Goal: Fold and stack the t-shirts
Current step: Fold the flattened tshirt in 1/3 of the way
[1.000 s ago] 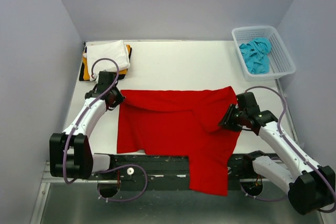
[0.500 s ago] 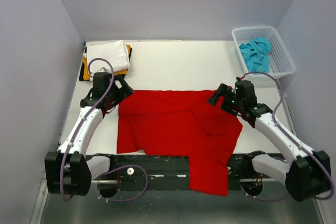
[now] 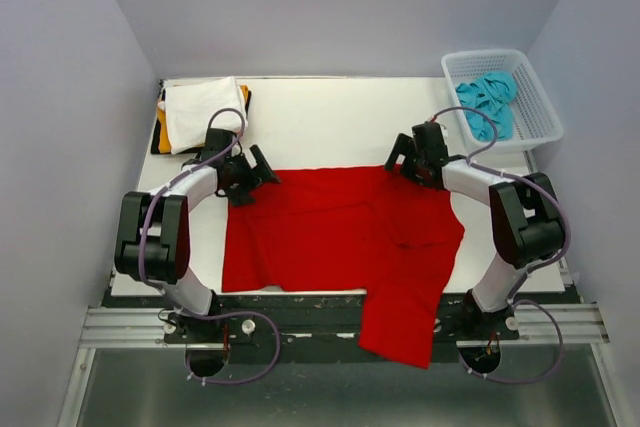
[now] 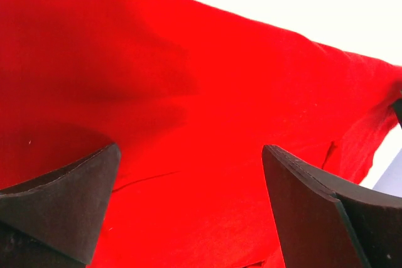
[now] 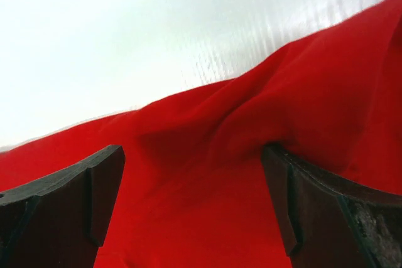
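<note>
A bright red t-shirt (image 3: pixel 340 232) lies spread on the white table (image 3: pixel 330 122), and its lower part hangs over the near edge. My left gripper (image 3: pixel 262 169) is open at the shirt's far left corner. My right gripper (image 3: pixel 400 161) is open at the far right corner. In the left wrist view red cloth (image 4: pixel 207 92) fills the frame under that open gripper (image 4: pixel 188 202). In the right wrist view, the gripper (image 5: pixel 191 202) hangs wide open over a rumpled fold of the red shirt (image 5: pixel 251 130); its right finger (image 5: pixel 314 211) touches the cloth.
Folded t-shirts are stacked at the back left, white (image 3: pixel 205 107) on top of orange (image 3: pixel 162 133) and black. A white lattice basket (image 3: pixel 535 112) at the back right holds a crumpled turquoise t-shirt (image 3: pixel 487 102). Grey walls enclose the table on three sides.
Both grippers opened and let go of the red shirt. My right arm swung toward the back of the table and both arms moved inward at the shirt's far corners. The shirt's far edge now lies flatter.
</note>
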You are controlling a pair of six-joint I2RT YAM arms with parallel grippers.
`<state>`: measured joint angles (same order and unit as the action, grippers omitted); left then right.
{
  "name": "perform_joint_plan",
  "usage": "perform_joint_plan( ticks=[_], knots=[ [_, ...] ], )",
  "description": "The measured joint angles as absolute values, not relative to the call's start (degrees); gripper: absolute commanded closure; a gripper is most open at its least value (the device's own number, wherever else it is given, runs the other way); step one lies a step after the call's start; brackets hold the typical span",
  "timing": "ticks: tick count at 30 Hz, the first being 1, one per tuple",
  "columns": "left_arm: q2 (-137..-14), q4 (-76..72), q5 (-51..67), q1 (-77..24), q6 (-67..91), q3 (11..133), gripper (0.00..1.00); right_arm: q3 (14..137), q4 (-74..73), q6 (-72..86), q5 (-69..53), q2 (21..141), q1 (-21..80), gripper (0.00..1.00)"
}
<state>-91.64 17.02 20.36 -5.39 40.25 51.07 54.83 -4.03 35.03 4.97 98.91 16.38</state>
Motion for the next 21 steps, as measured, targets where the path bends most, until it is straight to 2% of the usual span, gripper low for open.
perform_joint_plan(
  ticks=[13,21],
  knots=[
    [-106.63,24.51,26.06,-5.65,37.95,69.08,0.02,64.03,-4.01,36.12,10.9,107.0,12.38,0.0],
    [-112.01,31.11,24.18,-7.31,37.93,79.09,0.01,66.94,-4.12,37.39,13.5,109.27,11.03,0.0]
  ],
)
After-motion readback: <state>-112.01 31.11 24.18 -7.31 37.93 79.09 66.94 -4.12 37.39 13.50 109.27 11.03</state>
